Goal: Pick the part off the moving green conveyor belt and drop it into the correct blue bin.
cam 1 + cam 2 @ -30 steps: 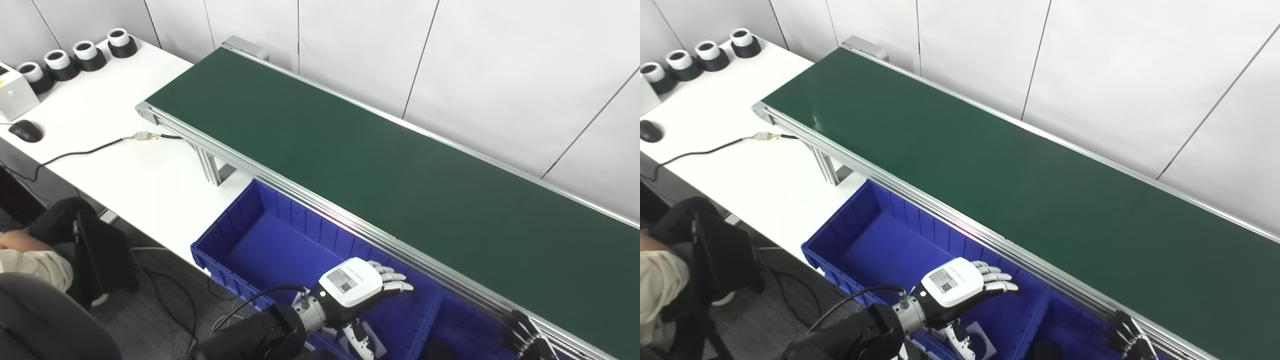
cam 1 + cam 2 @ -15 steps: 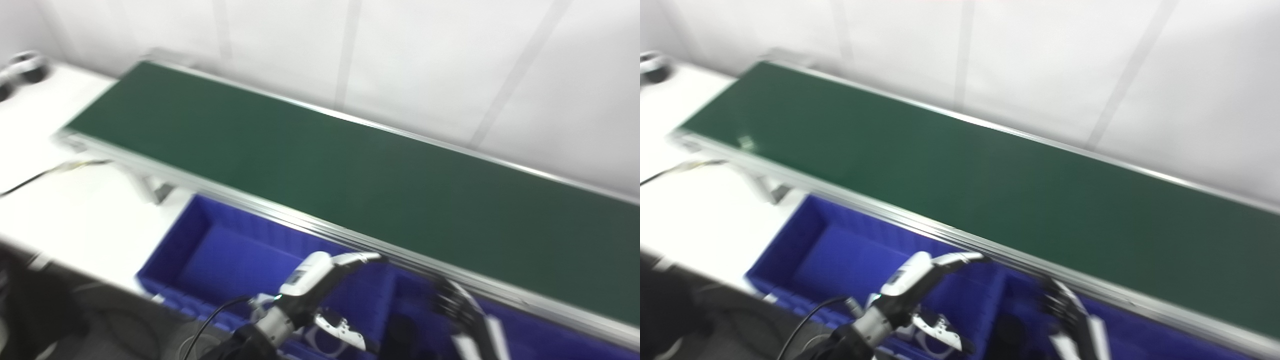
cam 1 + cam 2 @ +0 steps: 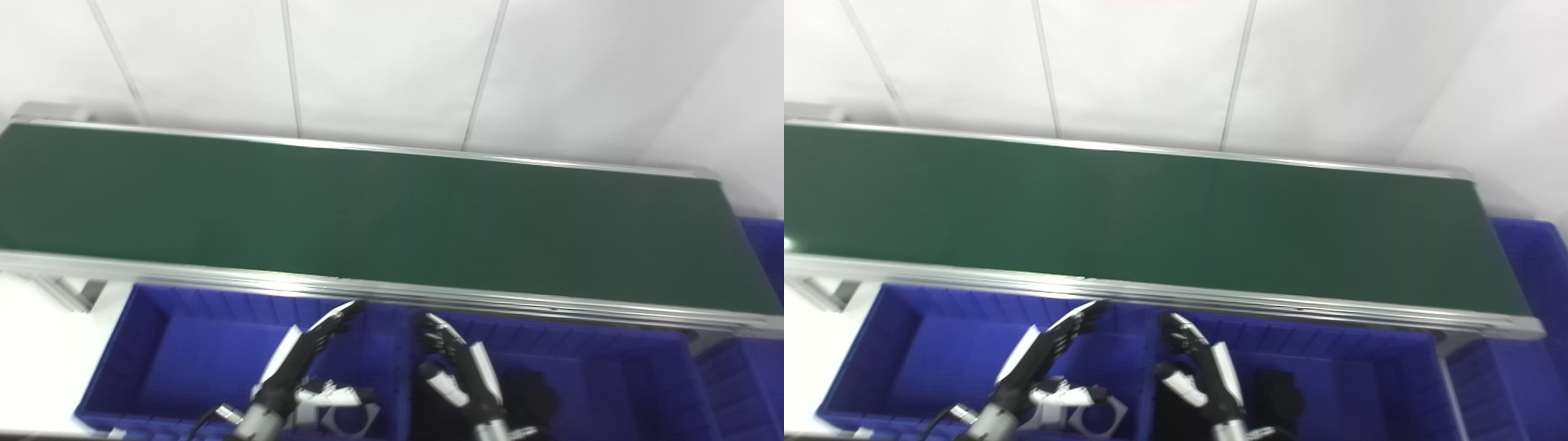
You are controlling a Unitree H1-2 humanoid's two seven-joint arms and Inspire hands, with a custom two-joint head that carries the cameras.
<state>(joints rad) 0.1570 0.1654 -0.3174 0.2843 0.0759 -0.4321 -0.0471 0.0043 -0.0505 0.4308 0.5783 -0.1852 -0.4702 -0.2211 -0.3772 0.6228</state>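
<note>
Both hands raised edge-on below the belt, fingers extended and apart, palms facing each other, nothing held. Left hand w/ white back, over the left bin; fingertips reaching up toward the belt's near rail, just short of it, contact not clear. Thumb sticking out low to the right, over a white square part w/ round hole lying on the bin floor directly below the left hand, partly hidden by it. Right hand just right of the left one, apart from it, w/ the wall between bins in the gap; over the right bin, fingertips dark, spread, also pointing up at the rail. Dark round part on the bin floor just right of the right hand, below its wrist level; blurred, shape hard to tell. Belt well beyond both sets of fingertips, surface plain green, no part seen on it in either view. Third bin far right of the right hand, past the belt's end, only partly in shot. White table corner left of the left hand, beyond the left bin. White wall panels behind the belt. Frame slightly blurred; finer detail on the hands not readable.
</note>
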